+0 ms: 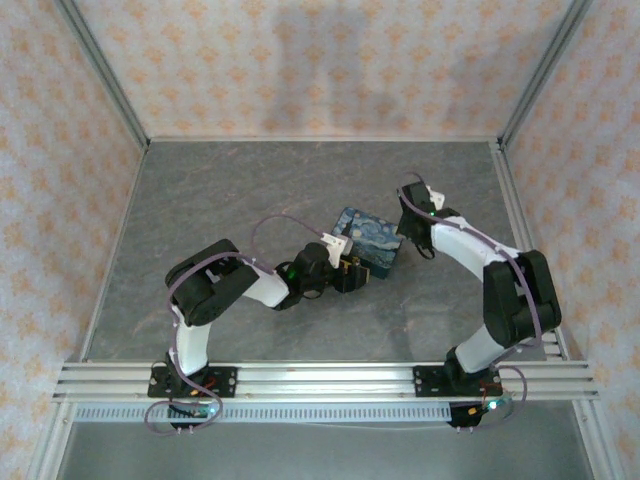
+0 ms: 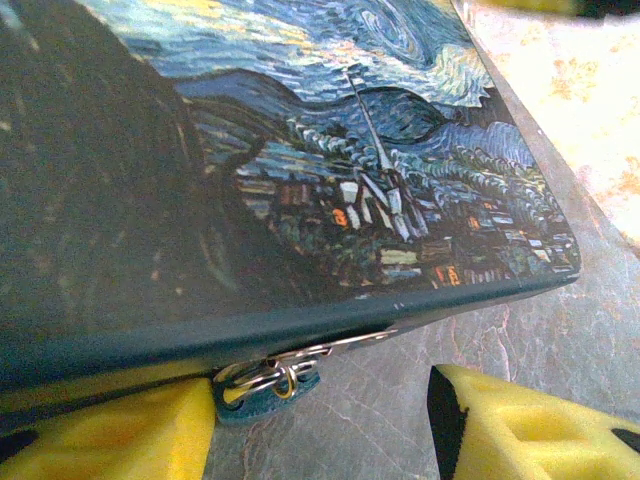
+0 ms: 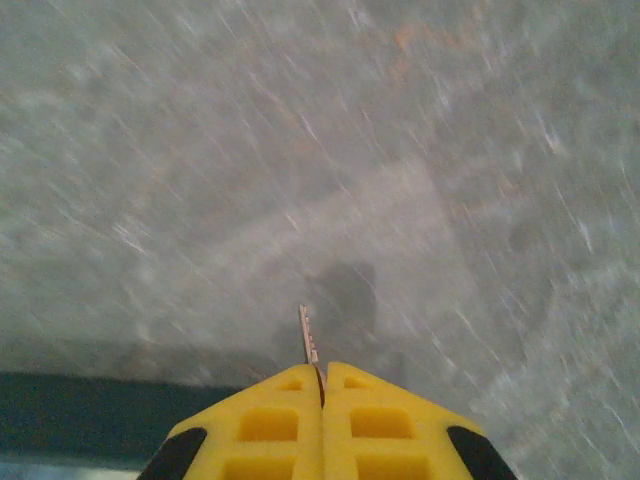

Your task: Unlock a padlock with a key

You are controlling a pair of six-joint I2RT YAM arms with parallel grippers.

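Note:
The box (image 1: 366,240) is a dark-blue block printed with a starry-night painting, lying mid-table. In the left wrist view the box (image 2: 330,170) takes up the upper frame, and a small blue padlock with a metal ring hangs under its near edge. My left gripper (image 1: 352,272) sits against the block's near-left side, open; its yellow fingers (image 2: 110,435) straddle the padlock. My right gripper (image 1: 408,222) is at the block's right side, shut on the key (image 3: 308,340), whose thin toothed blade sticks out past the gripper's (image 3: 322,375) tips. The box's dark edge (image 3: 80,410) shows at lower left.
The grey marbled table (image 1: 250,190) is bounded by metal frame posts and patterned walls (image 1: 320,60). An aluminium rail (image 1: 320,380) carries both arm bases along the near edge. The right wrist view is motion-blurred.

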